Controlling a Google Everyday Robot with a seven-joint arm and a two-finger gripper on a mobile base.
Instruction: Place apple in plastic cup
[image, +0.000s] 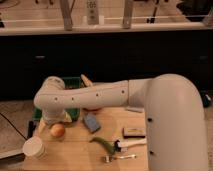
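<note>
My tool (46, 122) hangs wide open and empty over the left end of the worktop (75, 150), with the apple (57, 130) resting just beside it toward the camera and the plastic cup (34, 147) standing upright near the front-left corner.

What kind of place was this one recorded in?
Probably an office or lab test area: a small wooden table of props, a long dark counter behind, metal window posts above. The gripper hangs at the table's left, by the small round orange-yellow apple.
</note>
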